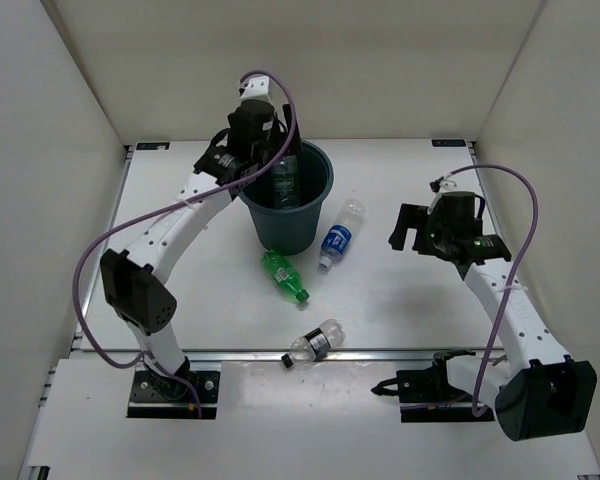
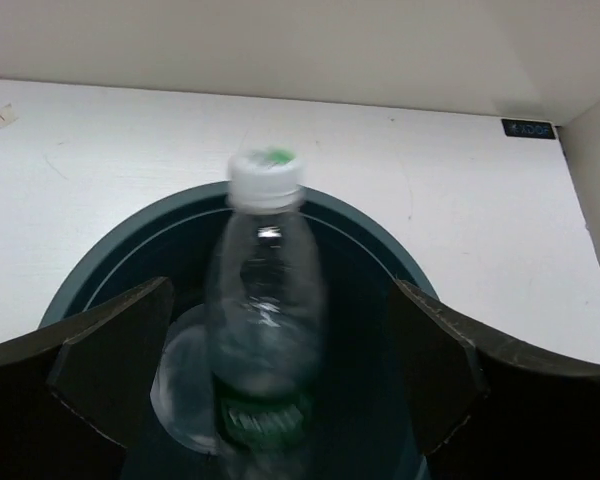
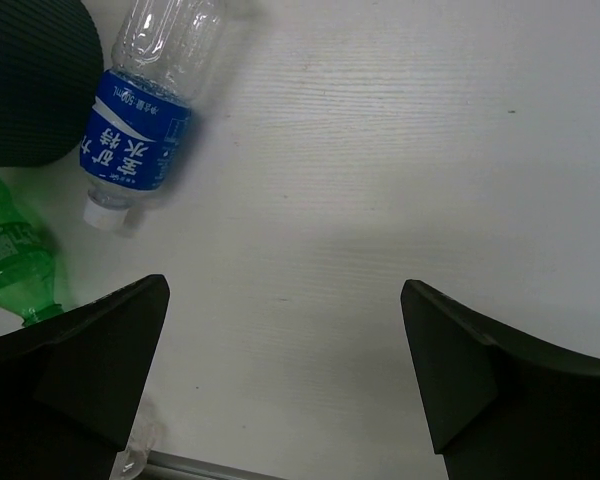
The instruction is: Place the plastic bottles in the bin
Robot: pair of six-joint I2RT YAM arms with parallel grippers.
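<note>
We log: left gripper (image 2: 280, 330) spread, clear of green-label bottle (image 2: 265, 300), which is dropping into bin (image 2: 380, 240) at back-middle of table (image 1: 400, 300); right gripper (image 3: 280, 300) spread, empty. Risk: bottle leans, cap snags a finger on retreat, bin tips.

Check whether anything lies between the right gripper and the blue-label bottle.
Nothing visible does: only bare table separates the open right gripper from the blue-label bottle, which lies beside the bin.
</note>
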